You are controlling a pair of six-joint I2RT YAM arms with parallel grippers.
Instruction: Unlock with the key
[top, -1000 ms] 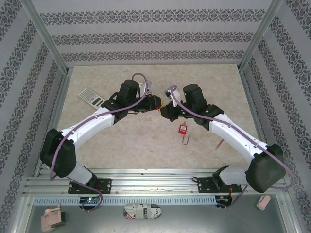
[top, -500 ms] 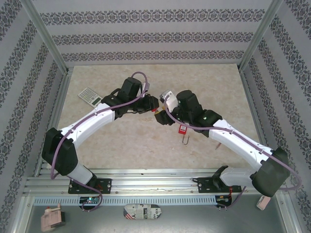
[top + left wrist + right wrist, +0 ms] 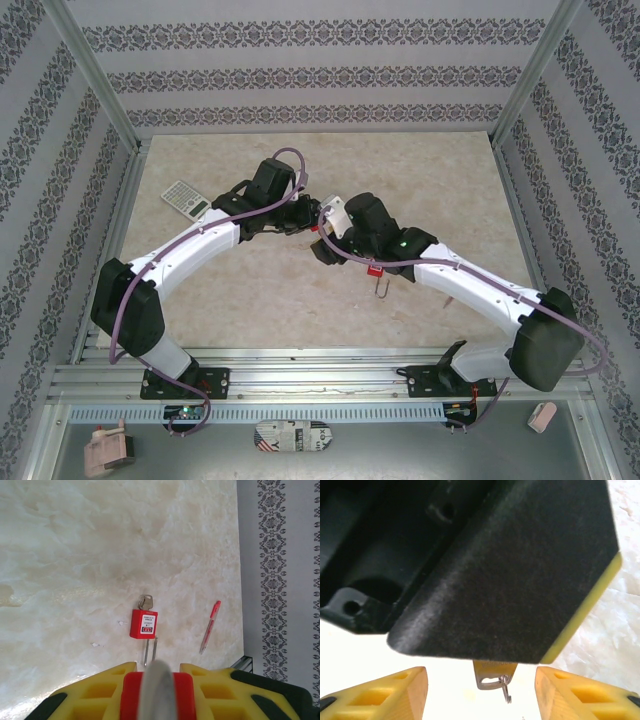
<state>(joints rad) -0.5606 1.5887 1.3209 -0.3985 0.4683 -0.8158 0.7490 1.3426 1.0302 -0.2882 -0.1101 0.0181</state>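
Spreading my right gripper (image 3: 480, 694) wide, I have its yellow fingers well apart, one on each side of a small metal tab with a loose wire ring: the head of the key (image 3: 492, 679), as I judge it. It pokes out from under the black finger of my left gripper (image 3: 157, 682), which is clamped on a red lock (image 3: 131, 695) with a blurred silver bar (image 3: 156, 687) rising between the pads. Both grippers meet above the middle of the table (image 3: 75, 555). The key looks thin, stiff, light and slick. I would pinch its flat head across the broad faces, close to the lock. I would leave the dangling ring alone, since it would only swing and slip. The lock body looks hard and light, so my left grip has to resist the twist. Farther out, a second red lock (image 3: 143, 624) lies flat on the table to the near right of the grippers. It has its own key (image 3: 145, 601) in one end and its shackle (image 3: 150, 652) at the other. A red pen (image 3: 210, 626) lies to its right, and a calculator (image 3: 187, 198) sits far left.
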